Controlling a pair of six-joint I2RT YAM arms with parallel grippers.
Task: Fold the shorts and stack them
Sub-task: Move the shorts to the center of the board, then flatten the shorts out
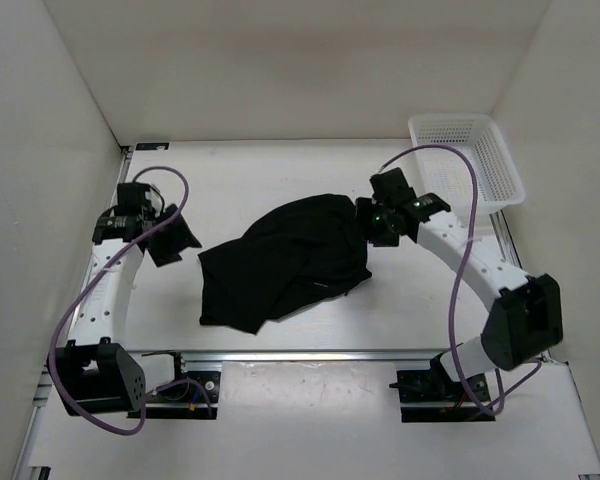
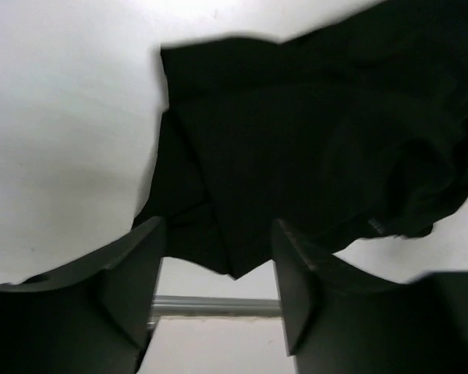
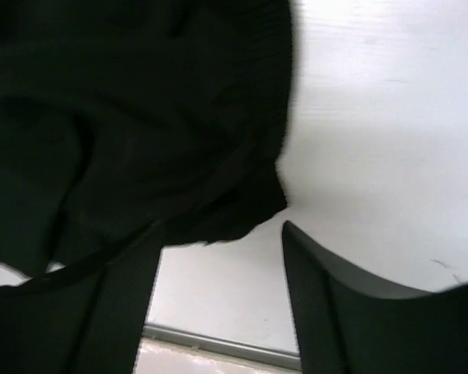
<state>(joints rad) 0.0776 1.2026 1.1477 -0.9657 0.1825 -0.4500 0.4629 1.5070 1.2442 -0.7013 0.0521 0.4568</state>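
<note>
The black shorts (image 1: 285, 262) lie crumpled and spread in the middle of the white table. My left gripper (image 1: 177, 243) is open and empty, hovering just left of the shorts' left edge; in the left wrist view the shorts (image 2: 312, 140) fill the area beyond my open fingers (image 2: 132, 273). My right gripper (image 1: 368, 222) is open at the shorts' right edge. In the right wrist view the cloth (image 3: 132, 117) lies ahead and over the left finger (image 3: 101, 312); the gap between the fingers shows bare table.
A white mesh basket (image 1: 468, 160) stands at the back right corner. White walls enclose the table on three sides. A metal rail (image 1: 310, 353) runs along the table's near edge. Purple cables loop off both arms.
</note>
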